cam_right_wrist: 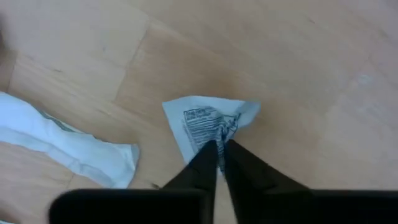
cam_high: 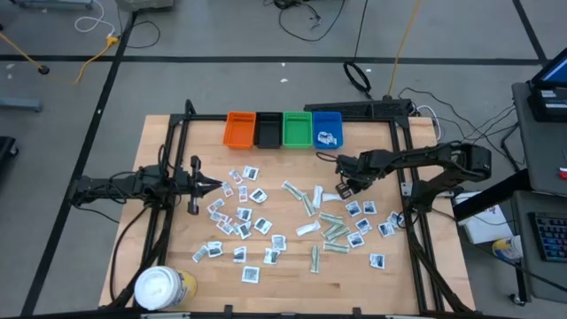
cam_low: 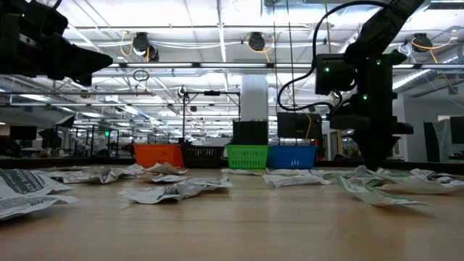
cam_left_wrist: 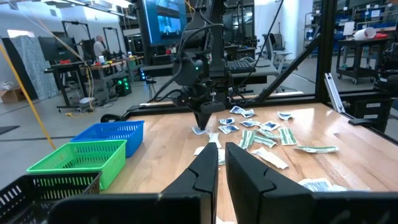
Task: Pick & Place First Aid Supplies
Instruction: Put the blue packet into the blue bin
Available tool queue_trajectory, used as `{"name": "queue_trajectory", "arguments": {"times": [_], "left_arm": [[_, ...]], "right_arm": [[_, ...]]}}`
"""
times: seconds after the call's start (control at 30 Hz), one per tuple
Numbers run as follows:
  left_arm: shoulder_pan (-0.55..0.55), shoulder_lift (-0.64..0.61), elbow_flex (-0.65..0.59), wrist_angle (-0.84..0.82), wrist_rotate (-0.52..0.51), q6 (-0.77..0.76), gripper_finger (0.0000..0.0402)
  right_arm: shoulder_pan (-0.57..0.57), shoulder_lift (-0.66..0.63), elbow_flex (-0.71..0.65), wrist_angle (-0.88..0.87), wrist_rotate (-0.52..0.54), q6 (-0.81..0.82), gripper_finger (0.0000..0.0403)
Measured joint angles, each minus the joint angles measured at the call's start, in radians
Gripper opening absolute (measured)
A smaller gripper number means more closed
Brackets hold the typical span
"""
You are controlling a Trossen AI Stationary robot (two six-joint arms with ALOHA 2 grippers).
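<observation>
The right gripper (cam_right_wrist: 219, 149) is pinched on a white printed sachet (cam_right_wrist: 208, 121) lying flat on the bench (cam_right_wrist: 298, 56), directly beneath its tips. The sachet spreads forward from the tips; the left gripper (cam_left_wrist: 221, 155), closed and empty, waits well apart.

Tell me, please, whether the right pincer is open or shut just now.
Shut: the right pincer has its fingers pinched together on a white printed sachet, crumpling it against the table.

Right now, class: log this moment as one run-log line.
right gripper: shut on white sachet, at table | left gripper: shut, waiting, holding nothing | blue bin: a few packets inside
</observation>
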Motion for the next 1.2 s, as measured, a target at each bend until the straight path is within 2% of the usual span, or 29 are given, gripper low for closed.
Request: {"name": "queue_trajectory", "arguments": {"times": [0.17, 0.63, 0.87, 1.2], "left_arm": [[0.000, 0.000, 0.000, 0.000, 0.000, 0.000, 0.0037], [0.000, 0.000, 0.000, 0.000, 0.000, 0.000, 0.0037], [0.000, 0.000, 0.000, 0.000, 0.000, 0.000, 0.0037], [0.000, 0.000, 0.000, 0.000, 0.000, 0.000, 0.0037]], "right_arm": [[0.000, 0.004, 0.024, -0.030, 0.001, -0.018, 0.0004], [-0.070, 0.002, 0.374, -0.367, -0.049, -0.117, 0.0001], [-0.110, 0.006, 0.437, -0.406, -0.051, -0.135, 0.0001], [-0.236, 0.195, 0.627, -0.454, -0.051, -0.242, 0.0000]]}}
